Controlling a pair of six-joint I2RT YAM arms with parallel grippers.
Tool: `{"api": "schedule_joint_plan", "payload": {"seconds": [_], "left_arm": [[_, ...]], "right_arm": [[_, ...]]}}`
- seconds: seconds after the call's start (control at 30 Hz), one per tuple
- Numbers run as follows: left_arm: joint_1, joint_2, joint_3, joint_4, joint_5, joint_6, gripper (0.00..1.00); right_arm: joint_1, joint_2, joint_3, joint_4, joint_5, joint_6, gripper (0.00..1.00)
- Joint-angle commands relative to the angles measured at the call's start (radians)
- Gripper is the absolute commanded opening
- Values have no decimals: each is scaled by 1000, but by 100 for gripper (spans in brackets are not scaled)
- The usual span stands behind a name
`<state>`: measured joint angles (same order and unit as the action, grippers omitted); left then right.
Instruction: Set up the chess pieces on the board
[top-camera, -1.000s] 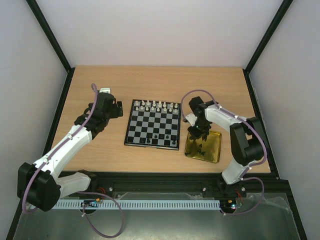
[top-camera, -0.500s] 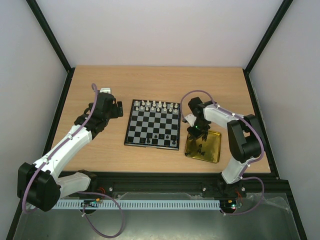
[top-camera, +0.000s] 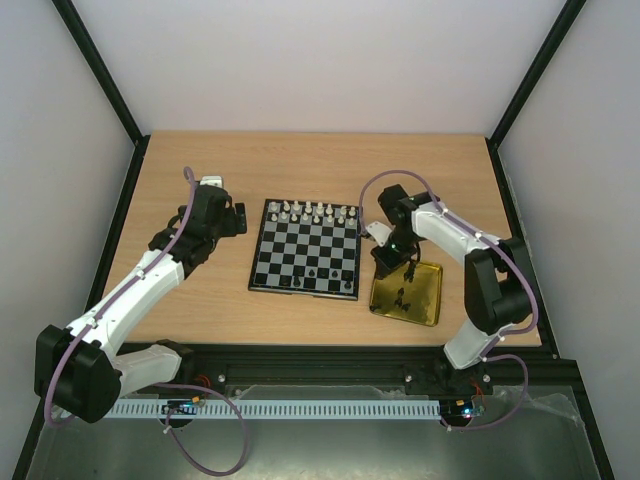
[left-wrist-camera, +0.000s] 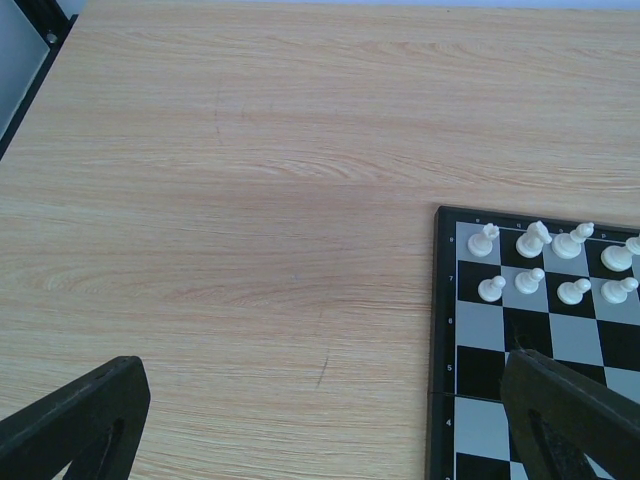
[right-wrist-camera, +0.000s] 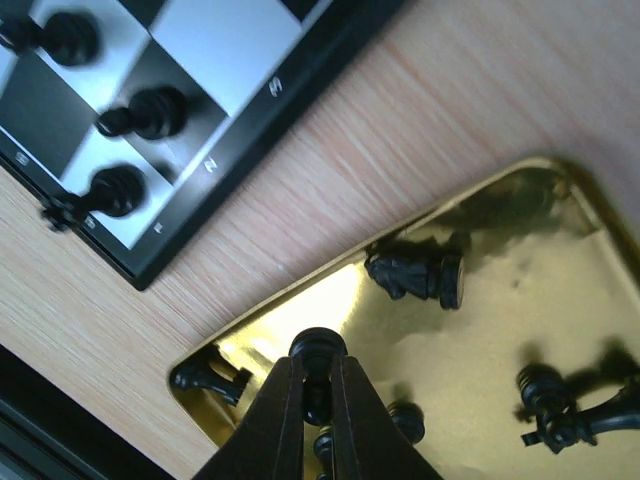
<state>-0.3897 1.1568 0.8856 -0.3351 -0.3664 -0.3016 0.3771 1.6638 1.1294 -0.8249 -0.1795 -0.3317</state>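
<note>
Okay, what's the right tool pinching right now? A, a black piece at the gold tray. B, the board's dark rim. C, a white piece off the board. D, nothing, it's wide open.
A: in the right wrist view the right tool is closed on a small black piece, with the gold tray directly behind it.

One board (top-camera: 305, 250); one gold tray (top-camera: 425, 300); one left arm (top-camera: 150, 275); one right arm (top-camera: 450, 232) (pieces (top-camera: 315, 212) uncountable)

Left wrist view crops the board (left-wrist-camera: 480, 325) at 3 and 6 o'clock. Right fingers (right-wrist-camera: 270, 420) hide a black piece (right-wrist-camera: 318, 348) below its head; tray (right-wrist-camera: 490, 330) cropped at 4 o'clock.
</note>
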Motion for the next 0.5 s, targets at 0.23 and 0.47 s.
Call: {"api": "schedule_joint_plan", "payload": {"seconds": [0.23, 0.47], "left_arm": [[-4, -11, 25, 4, -5, 9, 99], [-5, -16, 22, 4, -17, 10, 99]], "right_arm": [[172, 70, 229, -39, 33, 45, 4], [256, 241, 392, -9, 63, 65, 4]]}}
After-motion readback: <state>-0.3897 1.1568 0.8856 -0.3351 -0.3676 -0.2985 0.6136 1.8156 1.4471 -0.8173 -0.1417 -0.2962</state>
